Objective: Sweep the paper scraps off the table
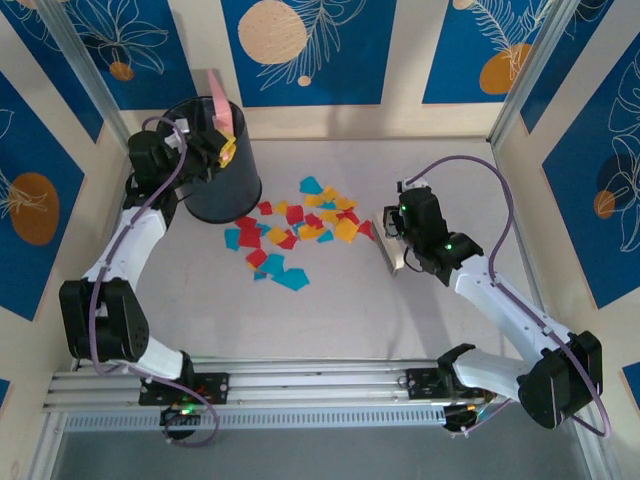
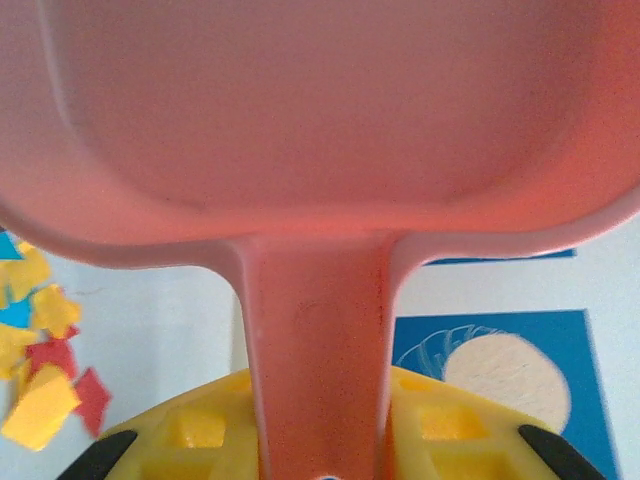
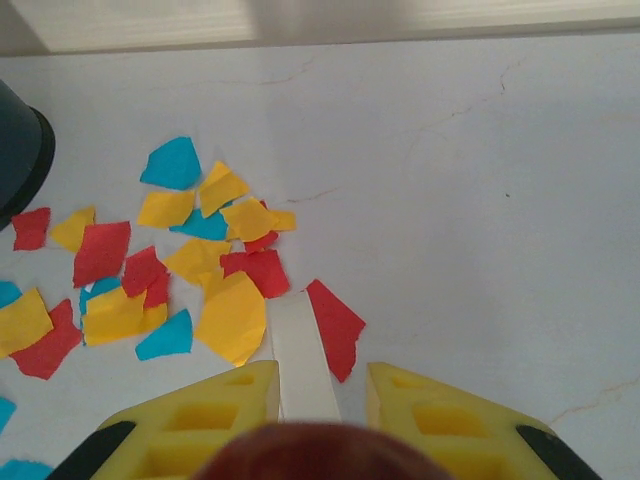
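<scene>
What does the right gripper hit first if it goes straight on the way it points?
The paper scraps: a red scrap lies just ahead of the white strip held in the right gripper, at its tip or nearly so; depth is unclear.

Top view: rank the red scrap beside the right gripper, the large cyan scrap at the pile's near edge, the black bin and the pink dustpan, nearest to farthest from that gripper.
From the right gripper:
1. Red scrap, just left of it.
2. Large cyan scrap, near-left.
3. Black bin, far left.
4. Pink dustpan, above the bin.
</scene>
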Robot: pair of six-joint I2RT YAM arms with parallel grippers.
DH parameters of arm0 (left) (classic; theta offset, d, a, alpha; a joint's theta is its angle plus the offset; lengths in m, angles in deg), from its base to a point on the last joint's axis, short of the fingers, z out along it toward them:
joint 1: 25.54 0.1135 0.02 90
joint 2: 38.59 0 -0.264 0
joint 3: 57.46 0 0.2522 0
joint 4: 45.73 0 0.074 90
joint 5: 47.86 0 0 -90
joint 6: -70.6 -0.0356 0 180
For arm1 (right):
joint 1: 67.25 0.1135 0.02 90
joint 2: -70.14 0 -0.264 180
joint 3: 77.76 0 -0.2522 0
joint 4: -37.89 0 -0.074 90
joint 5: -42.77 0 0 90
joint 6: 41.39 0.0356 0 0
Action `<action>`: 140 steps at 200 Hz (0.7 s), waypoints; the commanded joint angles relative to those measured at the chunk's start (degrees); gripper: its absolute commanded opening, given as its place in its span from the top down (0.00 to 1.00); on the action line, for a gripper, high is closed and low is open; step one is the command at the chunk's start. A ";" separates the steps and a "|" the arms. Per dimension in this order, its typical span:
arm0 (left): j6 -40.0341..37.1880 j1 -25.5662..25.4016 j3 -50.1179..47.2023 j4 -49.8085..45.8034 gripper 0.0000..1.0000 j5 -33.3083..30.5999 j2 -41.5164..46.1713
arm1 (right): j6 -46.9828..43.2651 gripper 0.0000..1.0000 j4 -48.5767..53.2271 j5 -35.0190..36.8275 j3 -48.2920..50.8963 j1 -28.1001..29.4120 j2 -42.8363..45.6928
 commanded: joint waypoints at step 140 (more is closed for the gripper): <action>-60.61 -3.08 11.90 -52.45 1.00 -7.51 9.35 | 15.98 1.00 -8.77 0.55 -12.30 0.93 -14.53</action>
